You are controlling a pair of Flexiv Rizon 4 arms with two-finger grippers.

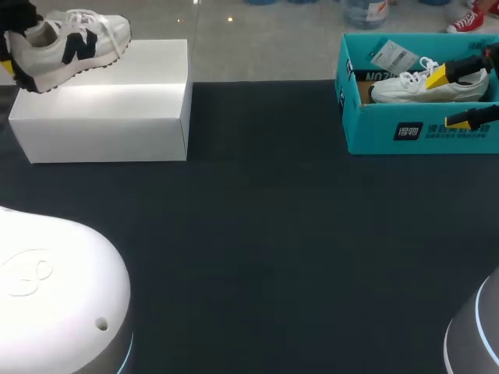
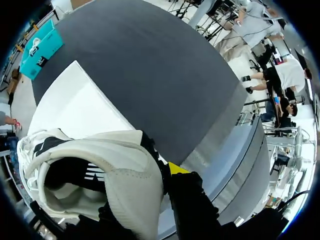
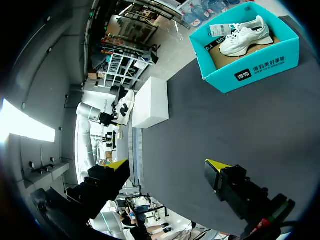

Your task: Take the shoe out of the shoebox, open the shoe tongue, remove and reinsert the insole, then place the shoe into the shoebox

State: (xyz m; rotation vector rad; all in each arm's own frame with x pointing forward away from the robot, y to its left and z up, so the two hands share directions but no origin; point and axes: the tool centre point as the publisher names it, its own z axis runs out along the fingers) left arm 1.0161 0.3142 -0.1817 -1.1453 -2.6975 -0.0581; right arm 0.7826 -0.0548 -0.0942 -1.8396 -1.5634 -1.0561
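Note:
A white shoe with a black logo hangs over the far left corner of a white box. My left gripper is shut on its heel. In the left wrist view the heel collar sits between the fingers, with one yellow tip outside it and the other hidden. A teal shoebox at the far right holds a second white shoe. My right gripper stands open and empty, raised in front of that box. From the right wrist the shoebox lies well ahead of the gripper.
The white box stands at the table's far left, the teal shoebox across from it. Dark table surface spreads between and in front of them. My arms' white bases fill the near corners.

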